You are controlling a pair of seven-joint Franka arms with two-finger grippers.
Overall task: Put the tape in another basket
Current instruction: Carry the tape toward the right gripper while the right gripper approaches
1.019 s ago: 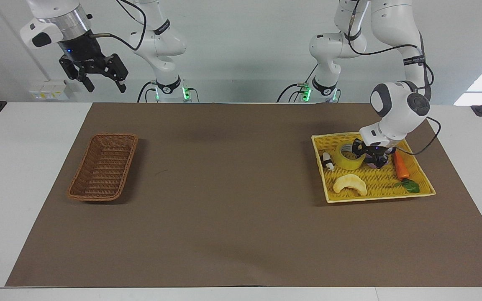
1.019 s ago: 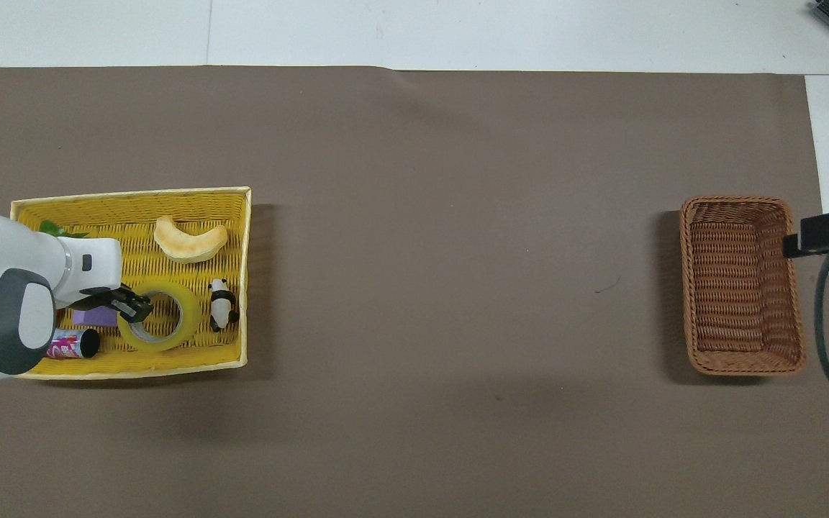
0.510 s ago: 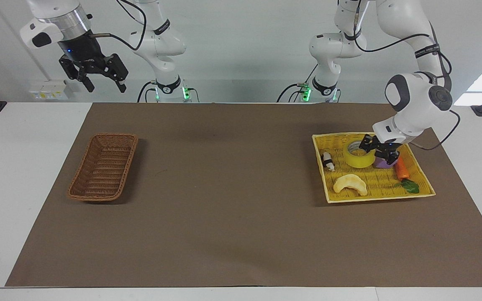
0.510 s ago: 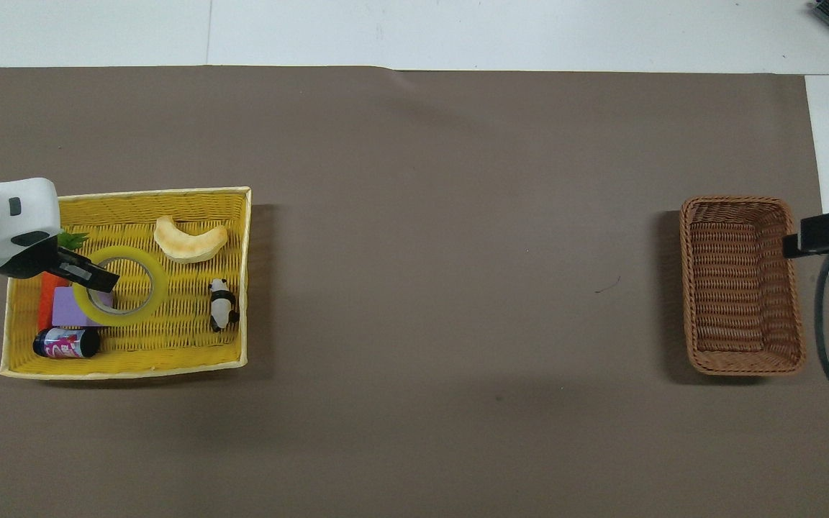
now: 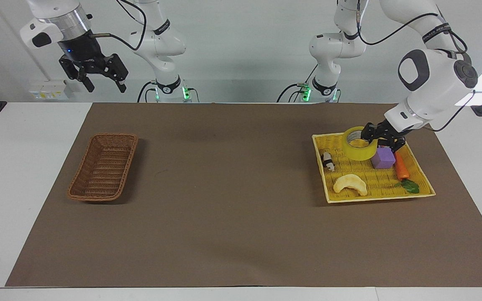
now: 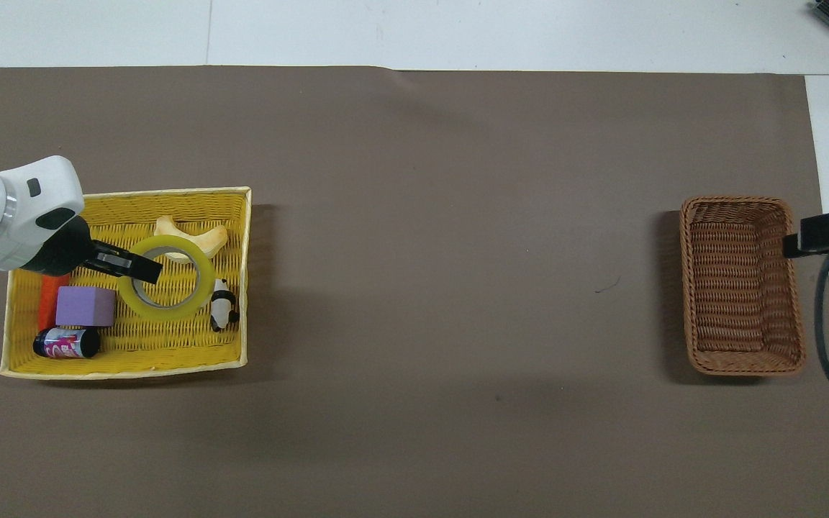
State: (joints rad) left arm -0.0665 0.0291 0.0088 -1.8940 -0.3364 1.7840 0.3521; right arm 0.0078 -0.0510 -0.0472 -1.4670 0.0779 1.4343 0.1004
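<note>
Tape held up in the air, clear of the weave, over the yellow tray; at right of centre in the facing view, at left in the overhead view. Ring tilted a little, pale core showing. Pinched at its wall by the left gripper, one finger inside the ring and the other outside, closed tight on the roll; same grip seen from above, reaching in from the left edge of the frame.

Below and around it, lying in the tray: purple block just beside the roll, orange carrot toy next to the block, pale crescent toy lower in the facing view, small panda figure near the tray's inner edge, and a dark can seen only from above.

Well apart, at left in the facing view: brown wicker basket on the brown mat, toward the right arm's end of the table.

Right gripper waiting high at upper left of the facing view, fingers spread, holding nothing.
</note>
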